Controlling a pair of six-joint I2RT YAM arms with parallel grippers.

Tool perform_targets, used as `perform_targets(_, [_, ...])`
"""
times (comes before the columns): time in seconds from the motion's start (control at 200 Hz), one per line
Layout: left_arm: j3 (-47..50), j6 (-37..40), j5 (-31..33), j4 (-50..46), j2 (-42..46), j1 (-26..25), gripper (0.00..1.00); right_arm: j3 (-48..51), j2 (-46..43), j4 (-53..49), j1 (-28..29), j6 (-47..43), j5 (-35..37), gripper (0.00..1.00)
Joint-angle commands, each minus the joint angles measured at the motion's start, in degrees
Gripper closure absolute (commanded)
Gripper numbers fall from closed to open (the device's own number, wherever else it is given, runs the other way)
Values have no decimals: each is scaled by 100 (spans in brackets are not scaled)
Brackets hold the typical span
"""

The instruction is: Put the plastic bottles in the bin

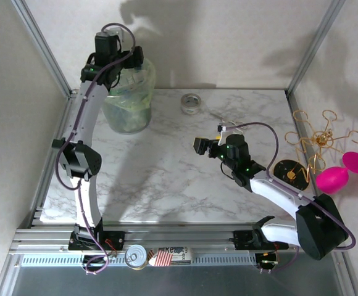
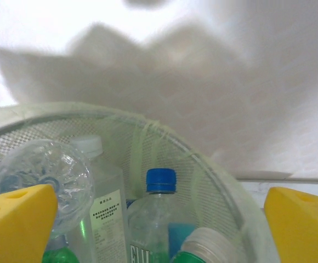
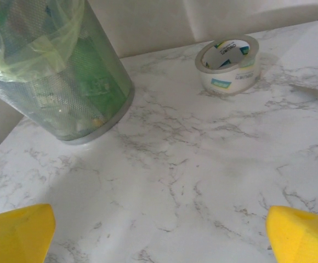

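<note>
left gripper (image 2: 159, 233) gaping over bin (image 2: 214, 175) — bottles (image 2: 160, 192) inside, right gripper (image 3: 159, 235) gaping

The bottles (image 2: 160, 189) lie in the bin (image 2: 203, 164), under the left gripper (image 2: 160, 230).
Ahead of the right gripper (image 3: 159, 233): bin left, tape roll (image 3: 228, 64) right.

L arm runs up the left side of the counter (image 1: 166, 179), its pincer (image 1: 133, 59) over the mouth of the pale green bin (image 1: 129, 116) at the back-left corner; the jaws stand open. R pincer (image 1: 200, 146) hovers mid-counter, pointing left, well apart from the bin, w/ a tape roll (image 1: 191, 103) near the back edge. Off the counter's right side: gold wire stand (image 1: 318, 139) & two pink things (image 1: 342, 169).
</note>
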State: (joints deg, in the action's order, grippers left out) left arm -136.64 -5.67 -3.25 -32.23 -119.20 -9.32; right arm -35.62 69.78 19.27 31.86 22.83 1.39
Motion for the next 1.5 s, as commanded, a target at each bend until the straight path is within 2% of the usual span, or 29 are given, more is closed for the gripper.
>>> perform_targets(0.0, [130,-42,55,265,1004,-58,1,-270,24,-74,-90,-257,353,1])
perform_targets(0.1, [816,-147,-18,674,1641,-135,1,-331,37,-174,-200,-406,542,1])
perform_targets(0.26, [2626,-505,-61,1675,2826,-385,1,-343,95,-239,-527,-728,901,1])
perform_targets(0.496, [6276,-1097,755,3660,4666,-1024,0,-339,511,-13,-1226,-1358,1676,1])
perform_targets(0.671, [8241,-1439,1278,4497,5394,-1160,0,-281,1058,354,-1624,-1606,2356,1])
perform_targets(0.761, [9080,-1496,1450,4809,5579,-1167,0,-206,1347,642,-1825,-1630,2465,1])
perform_targets(0.951, [10119,-1186,2326,5068,5459,-1176,0,-19,1931,1402,-2128,-1732,2708,1])
perform_targets(1.192, [10935,-313,3328,6445,4932,-1146,0,419,2407,2821,-2241,-2197,3078,1])
perform_targets(1.232, [10979,-138,3393,6614,4788,-1127,1,619,2397,3318,-2302,-2272,3001,1])
perform_targets(1.262, [11006,-5,3414,6729,4661,-1093,1,606,2327,3090,-2359,-2120,2885,1])
perform_targets(1.292, [11004,110,3420,6854,4534,-1042,1,721,2274,3290,-2425,-2128,2780,1])
perform_targets(1.337, [10894,156,3384,6742,4416,-958,0,942,2134,3533,-2451,-2094,2684,1])
perform_targets(1.432, [11006,202,3137,7138,4221,-714,0,1593,1833,4419,-2554,-2016,2480,1])
perform_targets(1.497, [11119,119,2993,7451,4095,-509,0,1848,1696,4690,-2783,-1854,2045,1])
